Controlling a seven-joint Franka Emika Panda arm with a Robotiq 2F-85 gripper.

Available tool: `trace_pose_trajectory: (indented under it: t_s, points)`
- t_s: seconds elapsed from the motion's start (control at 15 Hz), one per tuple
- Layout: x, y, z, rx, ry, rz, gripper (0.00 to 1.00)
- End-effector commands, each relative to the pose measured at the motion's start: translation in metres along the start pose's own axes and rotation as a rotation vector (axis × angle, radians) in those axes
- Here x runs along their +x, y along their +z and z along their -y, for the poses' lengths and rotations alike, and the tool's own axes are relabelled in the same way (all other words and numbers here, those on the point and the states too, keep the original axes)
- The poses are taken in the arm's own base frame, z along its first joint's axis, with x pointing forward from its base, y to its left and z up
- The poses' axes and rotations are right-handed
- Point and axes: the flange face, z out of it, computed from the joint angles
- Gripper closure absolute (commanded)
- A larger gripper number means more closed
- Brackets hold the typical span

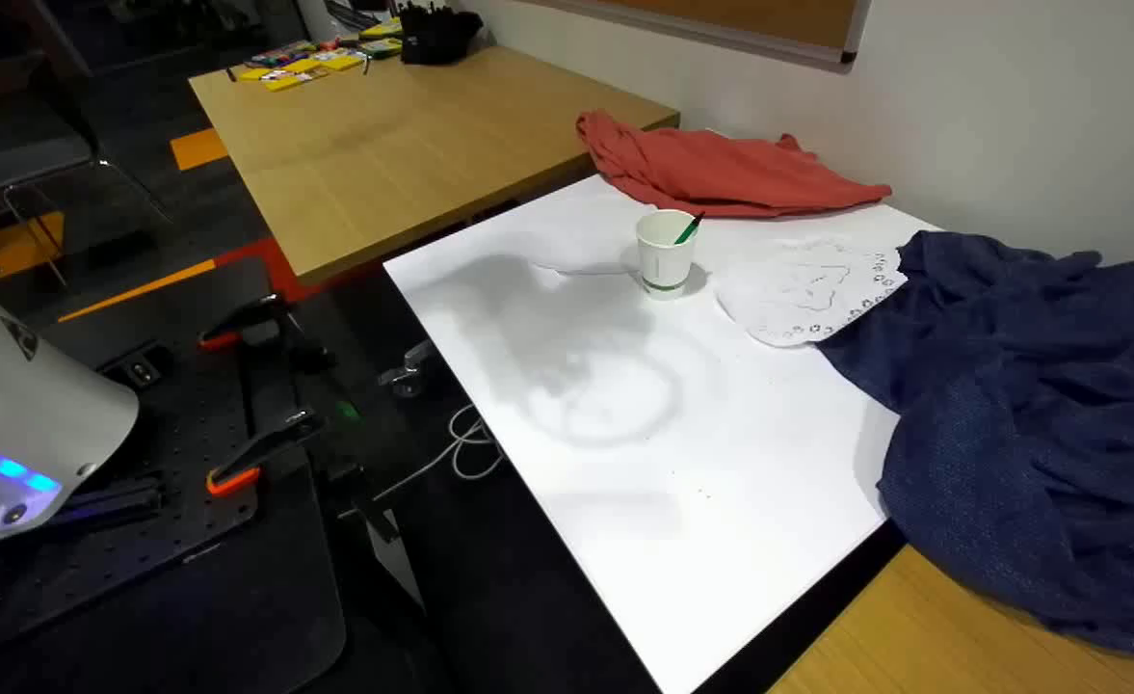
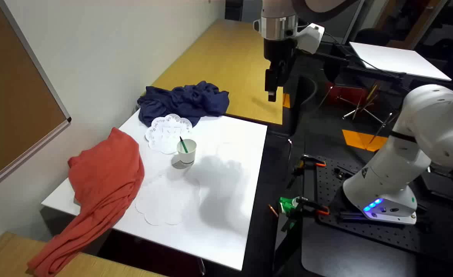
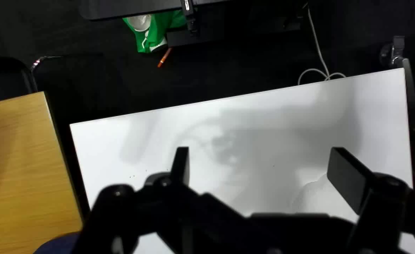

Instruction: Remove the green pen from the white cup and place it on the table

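The white cup (image 1: pixel 665 262) stands upright on the white table (image 1: pixel 740 520); the cup (image 2: pixel 188 155) and table (image 2: pixel 226 246) show in both exterior views. The green pen (image 1: pixel 689 228) leans inside the cup with its dark end above the rim; the pen also shows in an exterior view (image 2: pixel 184 146). My gripper (image 3: pixel 260 151) is open in the wrist view, with nothing between its fingers and the table (image 3: pixel 140 141) far below. In an exterior view my gripper (image 2: pixel 271 94) hangs high, apart from the cup. The cup and pen are out of the wrist view.
A red cloth (image 1: pixel 711 173) and a dark blue cloth (image 1: pixel 1029 424) lie at the table's wall side. A patterned white doily (image 1: pixel 807 289) lies beside the cup, and a plain one (image 2: pixel 168 200) lies on its other side. Wooden tables (image 1: pixel 412 135) adjoin both ends.
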Motion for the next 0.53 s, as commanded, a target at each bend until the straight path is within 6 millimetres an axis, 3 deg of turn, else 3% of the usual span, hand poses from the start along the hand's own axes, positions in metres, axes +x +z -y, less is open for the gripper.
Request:
trace_pose_trajectory:
  t_s: [0.0, 0.33, 0.47]
  points:
    - [0.0001, -0.0004, -0.0001, 0.000, 0.000, 0.000, 0.00]
    - [0.0001, -0.0004, -0.0001, 0.000, 0.000, 0.000, 0.00]
    - [0.0088, 0.0007, 0.0035, 0.004, -0.006, -0.010, 0.00]
